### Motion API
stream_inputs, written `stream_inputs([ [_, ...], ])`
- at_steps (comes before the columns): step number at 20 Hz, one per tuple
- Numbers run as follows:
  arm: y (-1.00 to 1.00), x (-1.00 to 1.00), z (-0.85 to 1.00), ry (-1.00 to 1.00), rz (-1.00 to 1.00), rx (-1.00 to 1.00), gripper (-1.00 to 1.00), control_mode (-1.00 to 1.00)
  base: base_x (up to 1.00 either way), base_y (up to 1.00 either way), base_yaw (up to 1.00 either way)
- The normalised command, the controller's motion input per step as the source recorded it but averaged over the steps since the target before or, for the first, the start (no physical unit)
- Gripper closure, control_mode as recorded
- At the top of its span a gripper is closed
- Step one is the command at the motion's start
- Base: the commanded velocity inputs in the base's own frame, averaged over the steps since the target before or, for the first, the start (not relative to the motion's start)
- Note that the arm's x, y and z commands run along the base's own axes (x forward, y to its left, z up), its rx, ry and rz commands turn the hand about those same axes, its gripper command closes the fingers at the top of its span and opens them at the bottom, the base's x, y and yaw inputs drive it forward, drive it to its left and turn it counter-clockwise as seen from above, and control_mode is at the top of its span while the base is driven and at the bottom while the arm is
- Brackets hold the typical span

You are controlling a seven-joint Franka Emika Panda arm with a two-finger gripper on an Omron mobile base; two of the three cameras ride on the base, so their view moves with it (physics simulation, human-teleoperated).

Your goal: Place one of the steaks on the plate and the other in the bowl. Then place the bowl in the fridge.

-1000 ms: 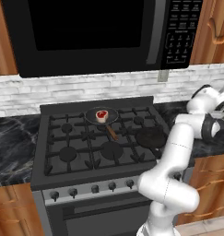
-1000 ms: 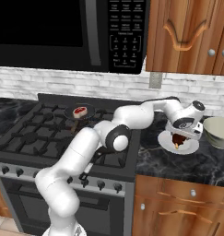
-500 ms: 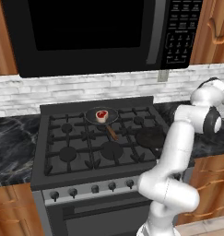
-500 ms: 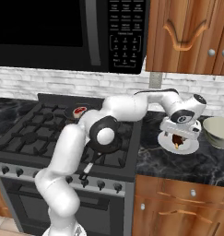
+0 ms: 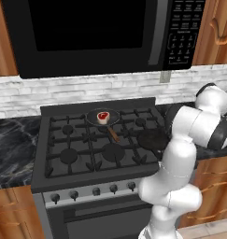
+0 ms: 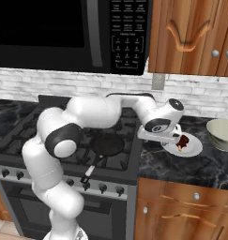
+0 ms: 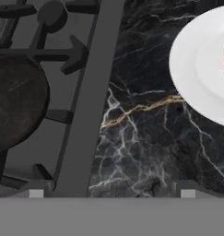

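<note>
Looking from the right base, we see our spread, empty gripper point(image 6: 174, 139) at centre right, beside the flat white plate point(image 6: 193, 149) carrying the dark reddish-brown steak point(image 6: 182, 140); the cream-green bowl point(image 6: 222, 134) sits far right. Left base view adds the bright red steak point(image 5: 103, 116) in a dark frying pan point(image 5: 92, 116), upper centre.

A dark marbled counter point(image 6: 195, 168) carries the white plate point(image 6: 193, 147) and, near it at the right, the pale bowl point(image 6: 222, 134). Beside it, the black gas stove point(image 5: 96, 154) bears a small pan point(image 5: 103, 119) and a dark frying pan point(image 6: 106, 145).
</note>
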Motion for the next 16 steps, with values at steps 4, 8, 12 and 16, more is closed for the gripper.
stream_inputs([
  [4, 1.00, -0.42, 0.36, -0.13, 0.00, 0.00, -1.00, -1.00, 0.00, 0.00, 0.00],
  [8, 1.00, -0.23, 0.56, -0.02, 0.04, 0.00, -1.00, -1.00, 0.00, 0.00, 0.00],
  [12, 1.00, -0.32, 0.49, 0.00, 0.05, 0.00, -1.00, -1.00, 0.00, 0.00, 0.00],
  [16, 1.00, -0.39, 0.19, 0.00, 0.03, 0.00, -1.00, -1.00, 0.00, 0.00, 0.00],
])
